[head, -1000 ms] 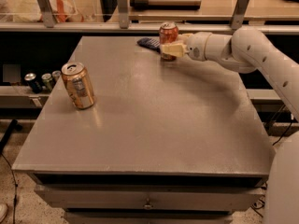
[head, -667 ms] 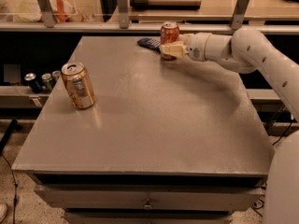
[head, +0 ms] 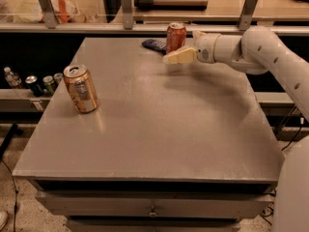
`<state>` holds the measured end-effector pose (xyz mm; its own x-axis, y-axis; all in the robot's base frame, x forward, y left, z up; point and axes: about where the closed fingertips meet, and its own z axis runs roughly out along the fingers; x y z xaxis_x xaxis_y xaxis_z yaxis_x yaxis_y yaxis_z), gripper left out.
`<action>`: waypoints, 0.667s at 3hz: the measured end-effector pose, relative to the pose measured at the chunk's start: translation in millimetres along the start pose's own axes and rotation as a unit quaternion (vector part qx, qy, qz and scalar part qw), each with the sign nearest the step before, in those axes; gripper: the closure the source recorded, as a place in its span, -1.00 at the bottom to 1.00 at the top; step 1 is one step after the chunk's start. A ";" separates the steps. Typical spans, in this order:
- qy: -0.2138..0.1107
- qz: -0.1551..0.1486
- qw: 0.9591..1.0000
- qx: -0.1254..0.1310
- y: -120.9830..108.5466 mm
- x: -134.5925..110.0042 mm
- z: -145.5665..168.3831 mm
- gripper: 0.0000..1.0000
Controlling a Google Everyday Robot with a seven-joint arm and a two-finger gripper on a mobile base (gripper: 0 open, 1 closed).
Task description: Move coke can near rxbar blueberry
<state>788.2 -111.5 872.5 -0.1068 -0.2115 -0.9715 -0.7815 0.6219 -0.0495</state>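
The coke can (head: 176,36), red-orange with a silver top, stands upright at the far edge of the grey table (head: 159,124). The rxbar blueberry (head: 154,44), a flat dark blue wrapper, lies just left of the can, almost touching it. My gripper (head: 182,47) is right beside the can on its right and front. Its fingers are spread apart, the near pale finger (head: 179,57) lying in front of the can's base. The can stands on the table by itself.
A gold-tan can (head: 81,88) stands upright near the table's left edge. Several cans and a bottle (head: 29,81) sit on a lower shelf to the left. A rail with metal posts (head: 126,6) runs behind the table.
The gripper has drawn slightly back from the coke can, toward the right and front. The can and the bar have stayed in place.
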 end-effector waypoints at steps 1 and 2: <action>0.039 -0.008 0.999 -0.004 3.1 1.4 -19.9 -1.00; 0.074 -0.012 0.997 -0.010 6.4 4.0 -35.2 -1.00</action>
